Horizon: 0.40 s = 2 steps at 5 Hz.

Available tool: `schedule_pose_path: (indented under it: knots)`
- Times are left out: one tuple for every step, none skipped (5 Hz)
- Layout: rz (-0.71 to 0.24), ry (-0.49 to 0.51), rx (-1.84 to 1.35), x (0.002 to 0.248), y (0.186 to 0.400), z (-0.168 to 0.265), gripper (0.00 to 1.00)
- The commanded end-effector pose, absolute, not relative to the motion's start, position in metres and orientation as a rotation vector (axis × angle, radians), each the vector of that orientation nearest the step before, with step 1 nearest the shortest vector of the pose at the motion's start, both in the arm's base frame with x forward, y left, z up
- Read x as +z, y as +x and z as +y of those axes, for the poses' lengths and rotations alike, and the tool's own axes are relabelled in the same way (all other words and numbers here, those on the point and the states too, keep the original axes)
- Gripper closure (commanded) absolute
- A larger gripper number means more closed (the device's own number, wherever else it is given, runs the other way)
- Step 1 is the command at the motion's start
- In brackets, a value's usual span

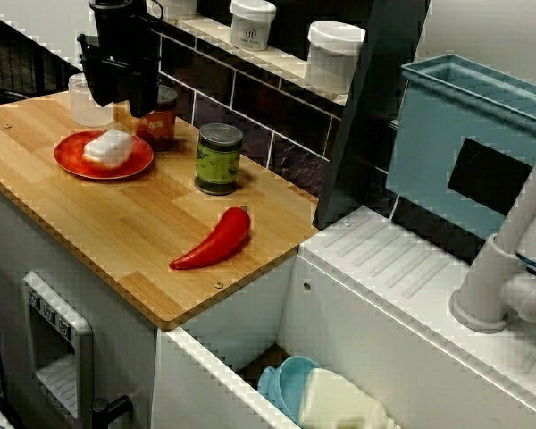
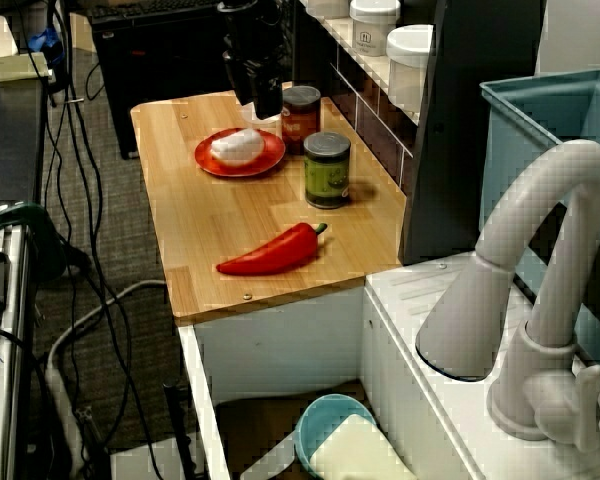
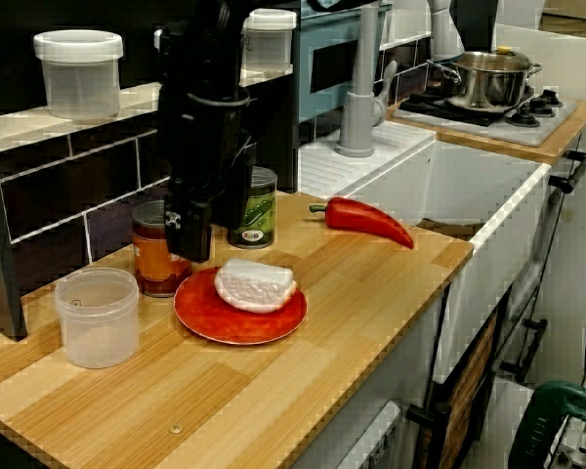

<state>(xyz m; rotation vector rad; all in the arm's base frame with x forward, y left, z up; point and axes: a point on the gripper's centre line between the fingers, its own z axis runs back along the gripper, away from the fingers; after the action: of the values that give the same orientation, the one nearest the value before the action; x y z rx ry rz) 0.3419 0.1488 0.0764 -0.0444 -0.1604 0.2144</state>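
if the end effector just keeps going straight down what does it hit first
Pointing down, the end effector most likely meets the back rim of the red plate, between the white block and the orange jar; depth is unclear, so it might clip the jar.

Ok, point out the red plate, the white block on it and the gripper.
red plate [image 3: 236,330]: view from the side, bare front rim.
white block [image 3: 257,283]: view from the side, top face.
gripper [image 1: 121,104]: view from above, midway between fingertips.

wall [image 1: 259,105]: dark tiles | counter [image 1: 116,228]: wood | floor [image 2: 130,230]: grey carpet
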Motion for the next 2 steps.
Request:
schedule_pose_path:
  knots:
    - [-0.22, -0.003, 0.221, 0.0882, 0.3344, 0.1783, 0.0]
    - [-0.215, 0.003, 0.213, 0.0858, 0.3296, 0.1827, 0.0]
